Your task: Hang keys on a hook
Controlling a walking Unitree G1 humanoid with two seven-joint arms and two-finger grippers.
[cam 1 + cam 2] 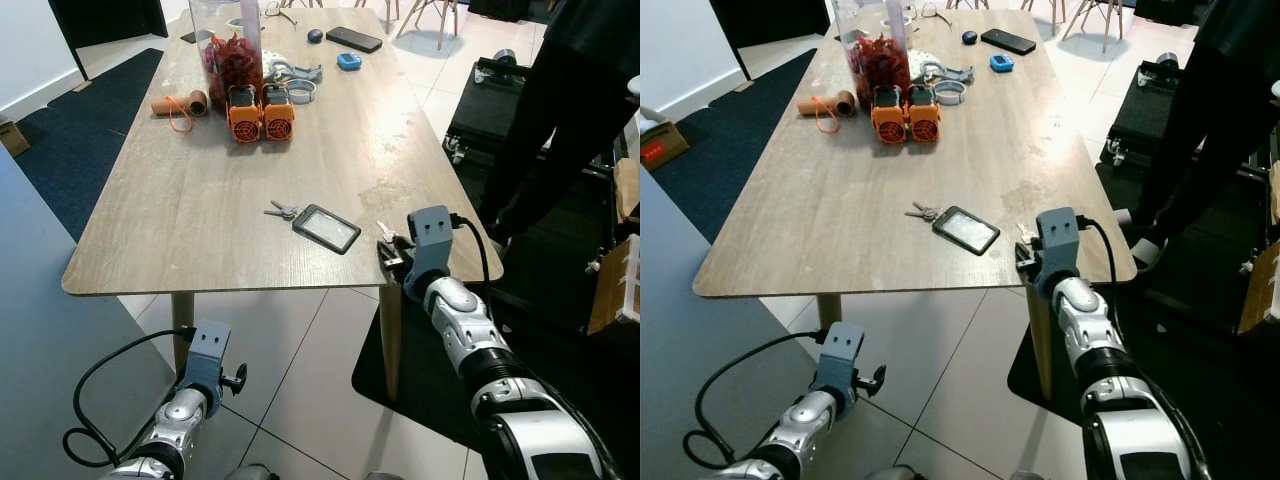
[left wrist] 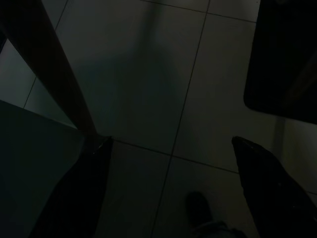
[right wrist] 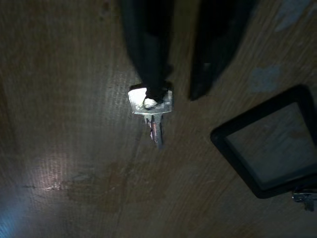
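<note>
A single silver key (image 3: pixel 151 106) lies near the front right corner of the wooden table (image 1: pixel 200 240). My right gripper (image 3: pixel 174 93) reaches over that corner, open by a narrow gap. One fingertip (image 3: pixel 154 89) rests on the key's head and the other stands just beside it. A black card holder (image 1: pixel 326 228) lies to the left of the key, with a small bunch of keys (image 1: pixel 283 210) at its far end. My left gripper (image 2: pixel 172 141) hangs open low beside the table leg, over the tiled floor.
Two orange devices (image 1: pixel 260 115), a jar of red pieces (image 1: pixel 232 60), tape rolls and a phone (image 1: pixel 353 39) sit at the table's far end. A person in dark clothes (image 1: pixel 570 110) stands at the right by a black case (image 1: pixel 485 105). A dark mat (image 1: pixel 430 380) lies under the right corner.
</note>
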